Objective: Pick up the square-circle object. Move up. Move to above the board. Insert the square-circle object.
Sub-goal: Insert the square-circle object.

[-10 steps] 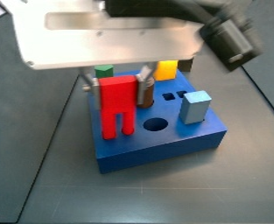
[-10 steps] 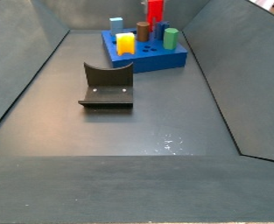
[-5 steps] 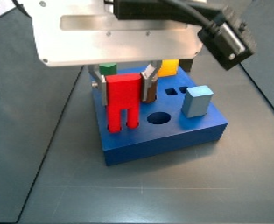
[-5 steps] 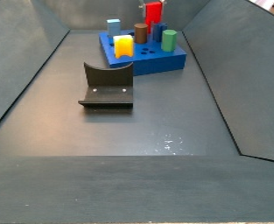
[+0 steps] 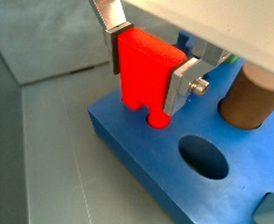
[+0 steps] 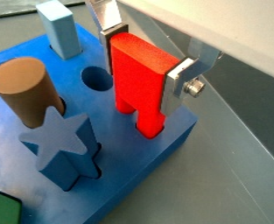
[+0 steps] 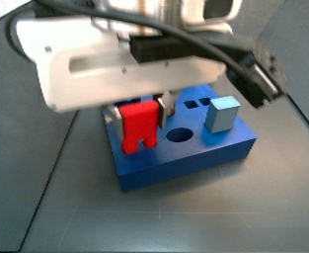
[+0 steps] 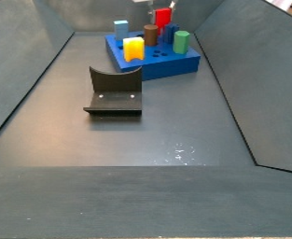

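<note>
Two prongs of square-circle object [image 6: 145,80], clamped in my tool [image 6: 147,54], enter board [image 6: 127,153]; slight misalignment risks jamming.

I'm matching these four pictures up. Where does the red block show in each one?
Wrist view: red block at centre, between the gripper fingers, prong tips at the blue board.
Wrist view: centre, same grip.
Side view: centre, under the gripper body.
Side view: small, top centre.
Shared landmark: the brown cylinder beside it.
</note>
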Controlling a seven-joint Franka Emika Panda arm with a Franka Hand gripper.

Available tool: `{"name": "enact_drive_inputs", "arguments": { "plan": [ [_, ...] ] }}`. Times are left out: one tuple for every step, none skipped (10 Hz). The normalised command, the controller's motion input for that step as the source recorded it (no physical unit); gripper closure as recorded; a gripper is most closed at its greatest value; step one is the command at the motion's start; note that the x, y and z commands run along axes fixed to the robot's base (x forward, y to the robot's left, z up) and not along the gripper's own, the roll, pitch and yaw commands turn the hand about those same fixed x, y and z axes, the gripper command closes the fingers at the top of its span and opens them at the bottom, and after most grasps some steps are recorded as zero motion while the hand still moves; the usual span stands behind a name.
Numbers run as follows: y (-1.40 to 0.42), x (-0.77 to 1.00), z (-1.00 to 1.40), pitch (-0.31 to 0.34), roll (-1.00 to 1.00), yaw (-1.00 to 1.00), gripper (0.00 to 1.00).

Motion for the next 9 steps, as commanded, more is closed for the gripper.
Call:
{"name": "enact_drive_inputs", "arguments": {
  "plan": [
    [0.0,0.21,-0.37,-0.176,-0.14,0.24,1.0],
    [0.03,0.0,0.0,0.001,0.0,0.0,1.0],
    [0.0,-0.01,-0.89,-0.174,0.07,0.0,1.0],
    [0.0,0.0,-1.0,-0.137,0.05,0.0,1.0],
    [0.0,0.0,-0.92,-0.163,0.02,0.0,1.0],
    [0.0,0.15,-0.36,-0.067,0.0,0.08,1.0],
    [0.0,0.0,0.0,0.026,0.0,0.0,1.0],
    [0.0,0.0,0.0,0.0,0.01,0.0,1.0],
    [0.0,0.01,-0.16,-0.057,0.0,0.0,1.0]
  ]
}}
